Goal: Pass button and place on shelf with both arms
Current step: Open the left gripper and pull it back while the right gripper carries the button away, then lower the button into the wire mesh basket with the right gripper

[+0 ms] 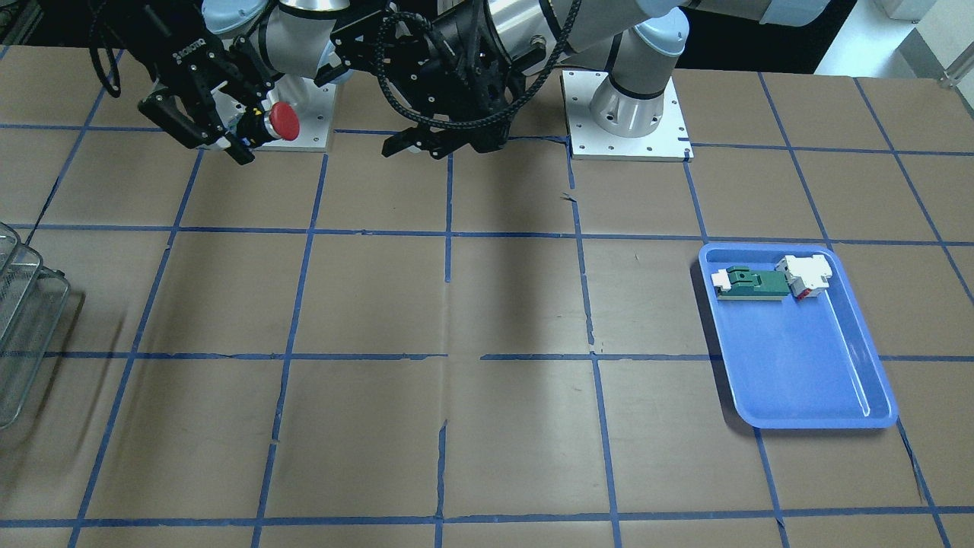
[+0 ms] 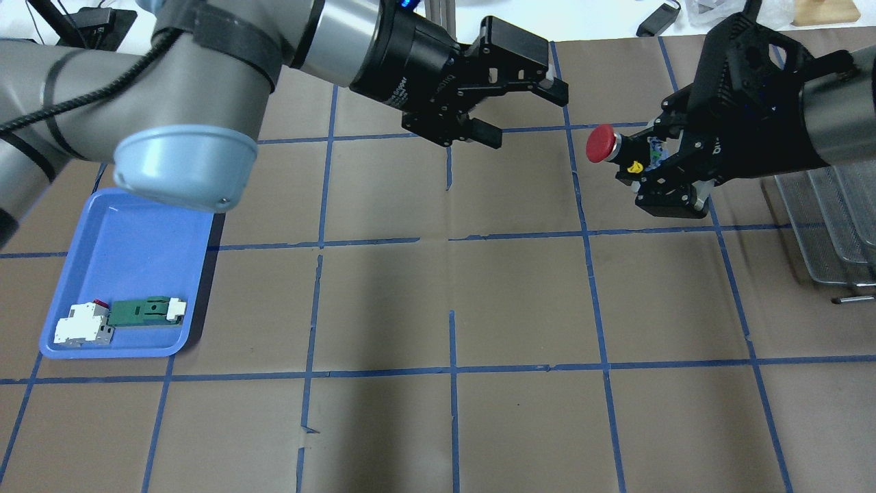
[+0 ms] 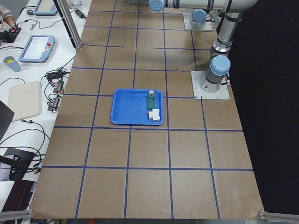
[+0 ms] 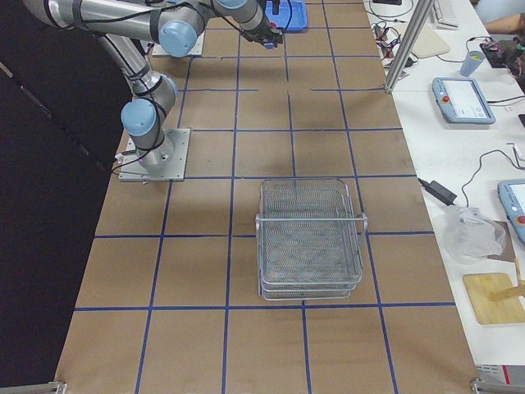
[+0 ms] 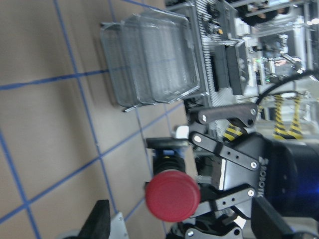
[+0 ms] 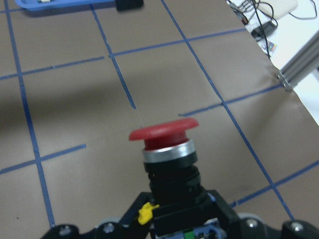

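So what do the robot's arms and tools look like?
The left arm and right arm are shiny silver-grey tubes with rounded light-blue joint caps and black cables running along them. The left tool and right tool are black and two-fingered, with white ROBOTIQ lettering.

You have 2 steep bench (image 1: 487, 304) views, front and rear, 2 far end views, and 2 wrist close-ups, both sharing the button (image 5: 172, 195).

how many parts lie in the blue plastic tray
2: a flat green board and a white block with a red side, side by side at the blue tray's robot-side end; nothing looks hidden.
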You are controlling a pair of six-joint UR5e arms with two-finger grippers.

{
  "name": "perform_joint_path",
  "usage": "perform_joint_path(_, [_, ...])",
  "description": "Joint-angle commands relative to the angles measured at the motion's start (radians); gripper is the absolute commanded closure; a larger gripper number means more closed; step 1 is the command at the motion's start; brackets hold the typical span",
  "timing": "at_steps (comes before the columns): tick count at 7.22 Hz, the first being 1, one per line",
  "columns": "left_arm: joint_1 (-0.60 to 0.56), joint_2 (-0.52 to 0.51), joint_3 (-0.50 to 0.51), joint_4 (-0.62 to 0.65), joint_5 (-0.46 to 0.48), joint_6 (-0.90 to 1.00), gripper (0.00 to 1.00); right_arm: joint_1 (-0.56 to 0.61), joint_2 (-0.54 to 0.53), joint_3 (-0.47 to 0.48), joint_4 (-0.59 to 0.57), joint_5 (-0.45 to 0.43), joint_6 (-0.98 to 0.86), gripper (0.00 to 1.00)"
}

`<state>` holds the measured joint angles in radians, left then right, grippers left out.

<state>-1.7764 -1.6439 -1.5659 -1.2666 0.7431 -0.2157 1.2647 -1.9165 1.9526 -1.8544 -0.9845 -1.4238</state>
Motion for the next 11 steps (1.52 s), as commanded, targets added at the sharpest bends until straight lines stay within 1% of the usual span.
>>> perform_joint_path(1, [0.046,0.009,0.114,-0.272,0.383,0.01,0.0,-0.166,0.075,-0.011,0.003,-0.061,0.049,1.0])
perform_joint_path(2, [0.063,0.01,0.121,-0.325,0.6,0.025,0.0,-0.21,0.136,-0.046,0.001,-0.098,0.052,1.0])
perform_joint_path(3, [0.074,0.01,0.116,-0.326,0.763,0.051,0.0,-0.24,0.199,-0.111,0.004,-0.162,0.048,1.0])
perform_joint_path(4, [0.074,0.015,0.104,-0.335,0.826,0.089,0.0,-0.278,0.252,-0.167,0.009,-0.221,0.034,1.0])
perform_joint_path(5, [0.083,0.015,0.106,-0.33,0.84,0.128,0.0,-0.313,0.302,-0.196,0.026,-0.259,-0.025,1.0])
perform_joint_path(6, [0.081,0.015,0.106,-0.33,0.84,0.16,0.0,-0.364,0.332,-0.204,0.014,-0.27,-0.15,1.0])
perform_joint_path(7, [0.083,0.012,0.106,-0.329,0.838,0.16,0.0,-0.428,0.382,-0.218,0.008,-0.296,-0.162,1.0])
perform_joint_path(8, [0.083,0.012,0.106,-0.329,0.838,0.16,0.0,-0.479,0.442,-0.263,0.001,-0.33,-0.143,1.0])
perform_joint_path(9, [0.084,0.01,0.106,-0.327,0.835,0.162,0.0,-0.493,0.512,-0.294,0.001,-0.336,-0.012,1.0])
perform_joint_path(10, [0.086,0.009,0.106,-0.326,0.832,0.162,0.0,-0.495,0.542,-0.297,0.004,-0.367,0.179,1.0])
perform_joint_path(11, [0.088,0.009,0.106,-0.326,0.832,0.162,0.0,-0.495,0.544,-0.291,0.004,-0.42,0.371,1.0])
